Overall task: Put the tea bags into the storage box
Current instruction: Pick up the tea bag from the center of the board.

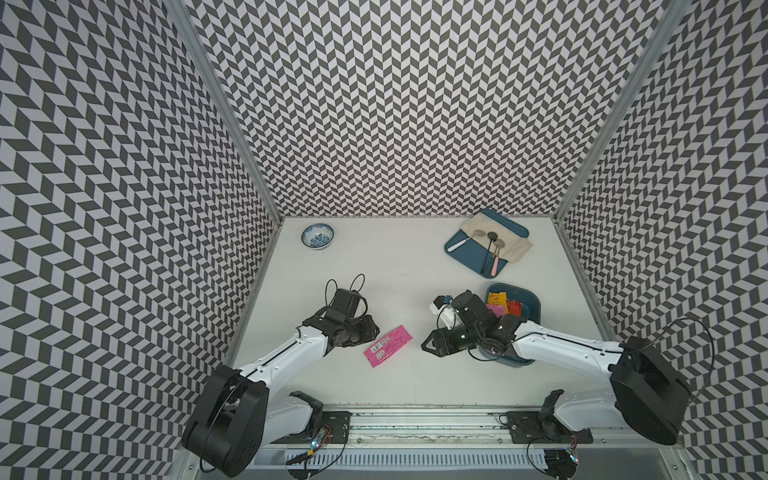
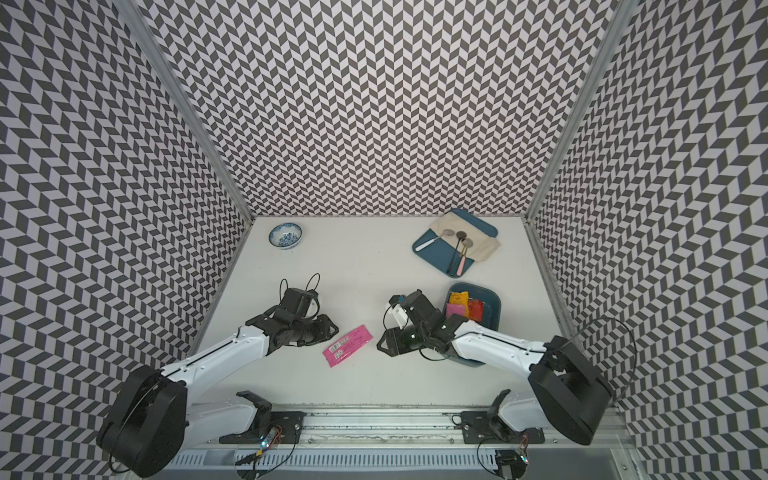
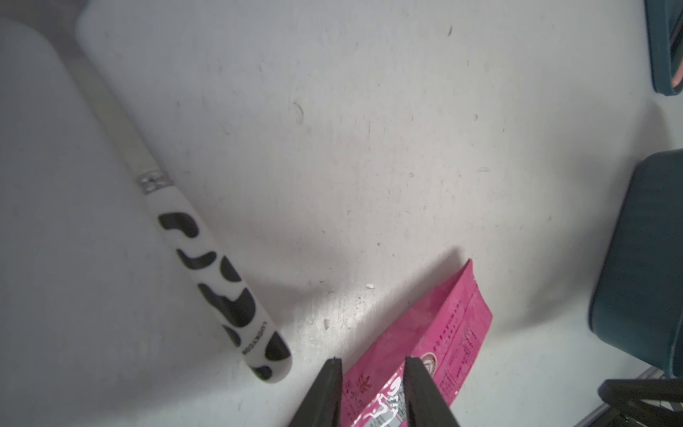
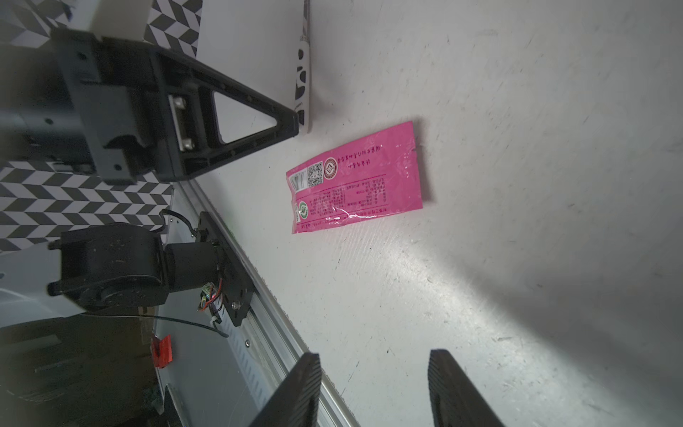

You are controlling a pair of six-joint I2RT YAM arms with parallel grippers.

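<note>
A long pink tea bag point(image 1: 388, 345) point(image 2: 347, 346) point(image 4: 354, 181) lies flat on the white table, label side up. My left gripper point(image 3: 373, 360) point(image 1: 374, 332) is open just beside the tea bag, with the packet still on the table. My right gripper point(image 4: 377, 355) point(image 1: 430, 345) is open and holds nothing; it hangs to the right of the sachet. The teal storage box point(image 1: 534, 307) point(image 2: 496, 305) sits partly under my right arm. Inside it lie a yellow-orange packet point(image 1: 496, 298), a pink one point(image 1: 495, 309) and a red one point(image 1: 514, 307).
A spoon with a black-and-white patterned handle point(image 3: 221, 277) point(image 4: 303, 74) lies beside my left gripper. A flat blue tray point(image 1: 457, 249) with a beige cloth and spoons stands at the back right. A blue-and-white bowl point(image 1: 318, 236) is at the back left.
</note>
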